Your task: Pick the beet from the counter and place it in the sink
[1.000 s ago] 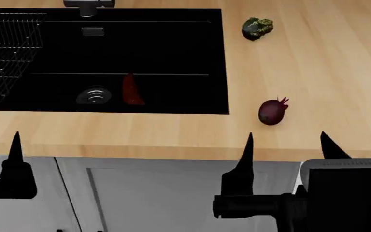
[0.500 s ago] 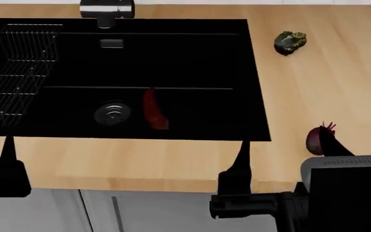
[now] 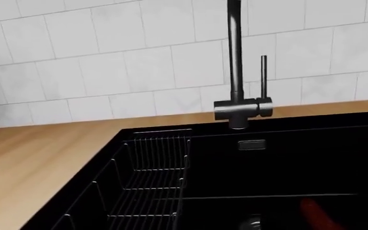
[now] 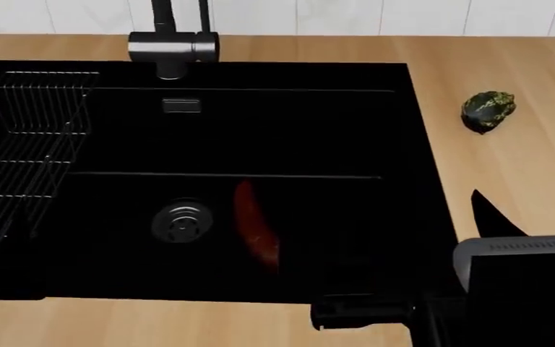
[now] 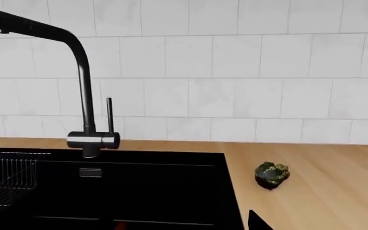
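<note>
The beet is mostly hidden; it shows in part at the lower right edge of the head view. The black sink [image 4: 306,130] fills the middle of the head view, with its drain [image 4: 181,220], faucet [image 4: 173,49] and wire rack [image 4: 27,137]. The tan counter [image 4: 519,166] lies around it. My right gripper [image 4: 418,224] is open and empty. One fingertip [image 4: 483,211] stands over the counter just right of the sink's edge, and the other is lost against the black basin. That fingertip also shows in the right wrist view [image 5: 258,223]. My left gripper's fingers cannot be made out against the dark basin at the left.
An elongated red vegetable [image 4: 256,230] lies in the sink beside the drain. A lumpy green-yellow vegetable [image 4: 488,110] sits on the counter right of the sink, also in the right wrist view [image 5: 271,174]. A white tiled wall [image 5: 235,72] stands behind the faucet.
The view has moved forward over the sink. The beet appears further down and right and is now mostly hidden behind my right arm. Both grippers now reach over the sink's front part.
</note>
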`<state>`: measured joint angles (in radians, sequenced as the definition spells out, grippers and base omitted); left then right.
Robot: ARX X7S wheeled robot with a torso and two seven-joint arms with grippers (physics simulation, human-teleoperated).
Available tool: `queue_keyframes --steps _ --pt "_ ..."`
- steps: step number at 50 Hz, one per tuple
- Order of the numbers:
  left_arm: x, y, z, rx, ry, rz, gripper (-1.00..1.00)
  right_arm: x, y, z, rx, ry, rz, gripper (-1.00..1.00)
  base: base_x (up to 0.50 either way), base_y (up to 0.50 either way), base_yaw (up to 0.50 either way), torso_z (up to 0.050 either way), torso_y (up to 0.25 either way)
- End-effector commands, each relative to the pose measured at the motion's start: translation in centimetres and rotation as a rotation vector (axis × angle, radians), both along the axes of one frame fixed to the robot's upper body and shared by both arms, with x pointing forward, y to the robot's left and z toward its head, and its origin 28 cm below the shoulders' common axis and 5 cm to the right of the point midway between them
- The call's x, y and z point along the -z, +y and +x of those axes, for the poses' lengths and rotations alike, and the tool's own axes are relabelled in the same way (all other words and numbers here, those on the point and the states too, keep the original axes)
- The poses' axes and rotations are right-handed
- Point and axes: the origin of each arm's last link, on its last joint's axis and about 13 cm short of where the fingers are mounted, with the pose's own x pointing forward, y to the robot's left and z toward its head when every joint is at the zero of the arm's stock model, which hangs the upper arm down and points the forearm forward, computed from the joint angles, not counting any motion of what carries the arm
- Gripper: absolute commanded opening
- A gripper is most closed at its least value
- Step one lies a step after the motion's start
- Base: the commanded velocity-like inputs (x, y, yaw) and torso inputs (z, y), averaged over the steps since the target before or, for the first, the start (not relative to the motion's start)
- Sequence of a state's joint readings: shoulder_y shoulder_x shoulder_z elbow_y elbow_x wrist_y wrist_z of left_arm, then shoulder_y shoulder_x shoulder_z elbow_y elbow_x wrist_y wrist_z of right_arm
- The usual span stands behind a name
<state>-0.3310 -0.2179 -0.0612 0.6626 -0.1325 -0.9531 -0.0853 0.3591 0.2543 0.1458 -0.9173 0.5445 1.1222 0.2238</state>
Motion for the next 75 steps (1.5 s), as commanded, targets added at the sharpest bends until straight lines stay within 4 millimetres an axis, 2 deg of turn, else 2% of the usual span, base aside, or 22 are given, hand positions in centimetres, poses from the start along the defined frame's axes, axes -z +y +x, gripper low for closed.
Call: queue_keyframes --steps 1,14,20,32,43,56,75 --pt "0.1 0.0 0.2 -0.007 0.01 -0.018 1.0 -0.1 -0.2 0.0 0.006 -0.008 0.026 1.0 0.4 0.0 0.0 0.0 0.0" --pt "0.3 0.0 0.2 -0.004 0.013 -0.019 1.0 -0.1 -0.3 -0.4 0.017 -0.003 0.036 1.0 0.18 0.0 0.0 0.0 0.001" --pt "0.3 0.0 0.3 -0.004 0.017 -0.016 1.0 -0.8 -0.7 -0.9 0.033 0.022 0.043 1.0 0.0 0.0 0.0 0.0 0.0" --pt "0.9 -0.2 0.7 0.004 0.03 -0.011 1.0 -3.4 -2.9 -3.4 0.256 0.086 0.023 1.0 0.0 0.0 0.0 0.0 0.0" --pt "1.2 -0.4 0.8 0.016 0.036 -0.007 1.0 -6.8 -4.5 -6.5 0.332 0.184 0.051 1.0 0.0 0.0 0.0 0.0 0.0" --pt "1.5 -0.5 0.8 0.021 0.042 0.002 1.0 -6.9 -6.0 -7.9 0.422 0.323 0.042 1.0 0.0 0.0 0.0 0.0 0.0" --pt "1.9 -0.5 0.8 0.024 0.057 0.009 1.0 -6.5 -6.2 -8.2 0.426 0.414 0.115 1.0 0.0 0.0 0.0 0.0 0.0"
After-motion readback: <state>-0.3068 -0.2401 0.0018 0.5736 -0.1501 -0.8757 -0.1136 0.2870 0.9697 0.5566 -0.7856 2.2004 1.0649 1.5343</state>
